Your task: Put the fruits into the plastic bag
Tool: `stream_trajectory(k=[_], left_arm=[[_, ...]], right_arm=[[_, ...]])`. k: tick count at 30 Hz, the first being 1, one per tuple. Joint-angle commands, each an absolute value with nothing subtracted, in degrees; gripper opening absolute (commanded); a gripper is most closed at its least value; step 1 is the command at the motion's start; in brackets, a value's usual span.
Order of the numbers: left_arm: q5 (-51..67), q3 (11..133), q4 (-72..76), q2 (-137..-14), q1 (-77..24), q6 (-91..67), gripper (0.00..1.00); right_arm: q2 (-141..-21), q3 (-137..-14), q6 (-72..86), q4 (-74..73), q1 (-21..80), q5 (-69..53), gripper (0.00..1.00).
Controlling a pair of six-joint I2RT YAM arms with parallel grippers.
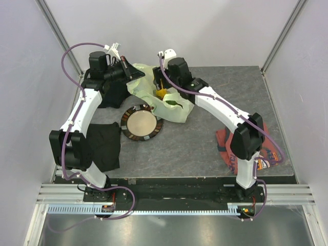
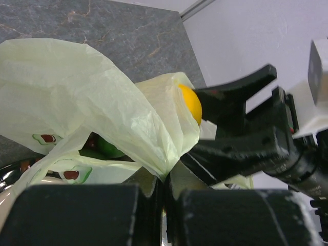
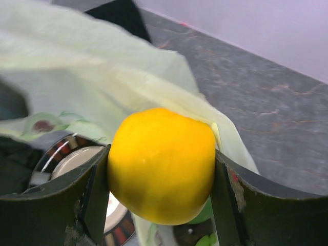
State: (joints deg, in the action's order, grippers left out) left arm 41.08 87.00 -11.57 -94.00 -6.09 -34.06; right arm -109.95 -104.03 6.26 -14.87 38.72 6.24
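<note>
Fruit is seen inside the large pale green crinkly plastic bag (image 1: 182,114), spread near the far edge of the grey table (image 1: 215,148): one rounded green piece (image 2: 106,147) lies at its mouth. A round yellow lemon (image 3: 161,154) is clamped between the jaws of the right gripper (image 3: 161,184) just at that mouth, and the bag's rim is pinched in the closed left gripper (image 2: 165,205).

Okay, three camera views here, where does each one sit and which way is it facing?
Top external: above and behind the bases, looking down at the table; left arm and right arm show whole.
Left wrist: on the left arm, facing along the left gripper, shut on the plastic bag.
Right wrist: on the right arm, facing past the right gripper, clamped on a lemon.
Shared: both wrist views show lemon and bag.
</note>
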Motion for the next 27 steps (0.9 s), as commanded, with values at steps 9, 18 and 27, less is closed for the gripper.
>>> stream_trajectory(k=[9,18,27], left_arm=[[42.89,86.31,-8.35,-90.88,-6.24,-34.37,0.01],[42.98,86.31,-8.35,-91.23,-6.24,-34.80,0.02],[42.80,86.22,-8.35,-91.32,-6.24,-35.24,0.02]], right_arm=[[-125.33,-119.80,5.45,-33.57,38.50,16.96,0.35],[-123.93,-116.89,6.33,-32.88,38.41,17.14,0.57],[-118.84,-117.16,5.89,-27.08,37.53,9.06,0.91]])
